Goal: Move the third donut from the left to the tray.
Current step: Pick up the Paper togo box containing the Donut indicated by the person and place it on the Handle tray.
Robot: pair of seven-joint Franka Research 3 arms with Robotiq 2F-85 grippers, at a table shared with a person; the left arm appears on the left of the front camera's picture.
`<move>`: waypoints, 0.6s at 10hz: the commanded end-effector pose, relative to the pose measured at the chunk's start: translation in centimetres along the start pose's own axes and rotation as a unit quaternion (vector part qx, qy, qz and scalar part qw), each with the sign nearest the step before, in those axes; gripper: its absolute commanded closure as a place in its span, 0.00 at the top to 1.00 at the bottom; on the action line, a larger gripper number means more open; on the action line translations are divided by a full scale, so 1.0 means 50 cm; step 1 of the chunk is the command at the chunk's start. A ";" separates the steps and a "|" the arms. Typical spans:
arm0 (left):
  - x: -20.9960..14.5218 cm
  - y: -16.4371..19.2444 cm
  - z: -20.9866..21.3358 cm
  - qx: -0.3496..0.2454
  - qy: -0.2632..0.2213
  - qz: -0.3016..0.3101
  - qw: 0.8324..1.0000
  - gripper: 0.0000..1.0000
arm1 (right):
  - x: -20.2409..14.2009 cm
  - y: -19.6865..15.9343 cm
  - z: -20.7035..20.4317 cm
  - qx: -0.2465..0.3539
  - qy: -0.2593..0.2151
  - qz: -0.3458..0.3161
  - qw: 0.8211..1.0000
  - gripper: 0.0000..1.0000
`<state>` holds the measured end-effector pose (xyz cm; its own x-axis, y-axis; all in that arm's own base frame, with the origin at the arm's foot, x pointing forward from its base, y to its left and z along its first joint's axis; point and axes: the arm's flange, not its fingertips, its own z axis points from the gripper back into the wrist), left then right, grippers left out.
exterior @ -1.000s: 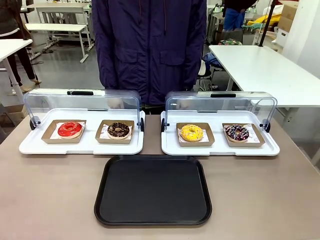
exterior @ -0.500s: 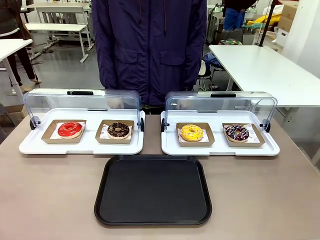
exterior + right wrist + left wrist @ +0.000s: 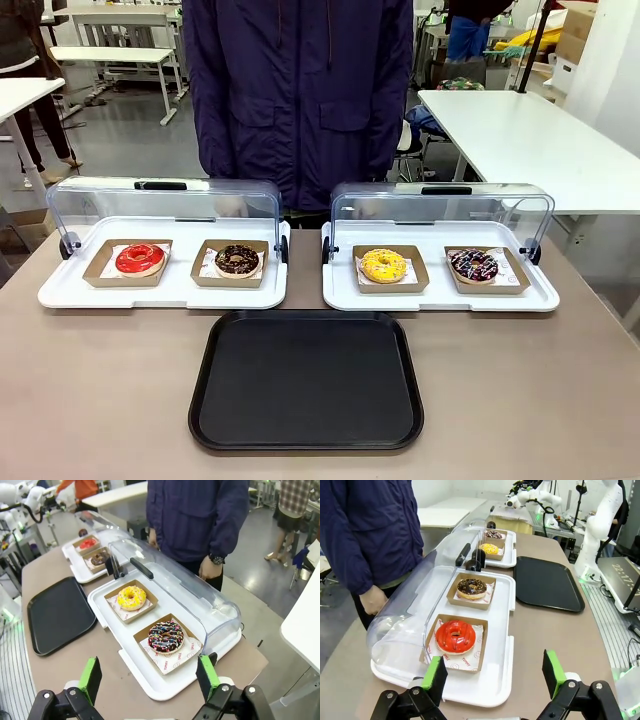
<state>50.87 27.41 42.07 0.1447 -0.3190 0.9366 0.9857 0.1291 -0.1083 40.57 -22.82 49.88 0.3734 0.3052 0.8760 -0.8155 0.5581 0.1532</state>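
The yellow-iced third donut from the left (image 3: 383,265) lies in a brown cardboard holder on the right white tray (image 3: 440,298), beside a dark sprinkled donut (image 3: 473,264). The same yellow donut (image 3: 131,598) sits ahead and left of my right gripper (image 3: 148,680), which is open and empty above the table's end. It is small and far off (image 3: 490,549) in the left wrist view. The black tray (image 3: 306,380) lies empty in front of both white trays. My left gripper (image 3: 494,674) is open and empty, hovering near the red donut (image 3: 455,635).
The left white tray (image 3: 160,293) holds a red donut (image 3: 139,259) and a chocolate donut (image 3: 237,260). Both clear lids (image 3: 440,205) stand swung open toward the far side. A person in a dark jacket (image 3: 300,95) stands behind the table, hands hanging down.
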 end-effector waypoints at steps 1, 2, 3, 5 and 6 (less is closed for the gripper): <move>0.003 -0.003 -0.001 -0.002 0.005 0.000 1.000 1.00 | 0.002 0.003 -0.002 0.002 -0.006 0.003 1.000 1.00; 0.003 -0.003 -0.001 -0.002 0.005 0.000 1.000 1.00 | 0.002 0.003 -0.002 0.002 -0.006 0.003 1.000 1.00; 0.003 -0.003 -0.001 -0.002 0.005 0.000 1.000 1.00 | 0.002 0.003 -0.002 0.002 -0.006 0.003 1.000 1.00; 0.003 -0.003 -0.001 -0.002 0.005 0.000 1.000 1.00 | 0.002 0.003 -0.002 0.002 -0.006 0.003 1.000 1.00; 0.003 -0.003 -0.001 -0.002 0.005 0.000 1.000 1.00 | 0.002 0.003 -0.002 0.002 -0.006 0.003 1.000 1.00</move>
<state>50.87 27.41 42.07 0.1447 -0.3191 0.9366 0.9857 0.1291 -0.1083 40.57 -22.79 49.89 0.3735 0.3056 0.8759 -0.8158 0.5576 0.1533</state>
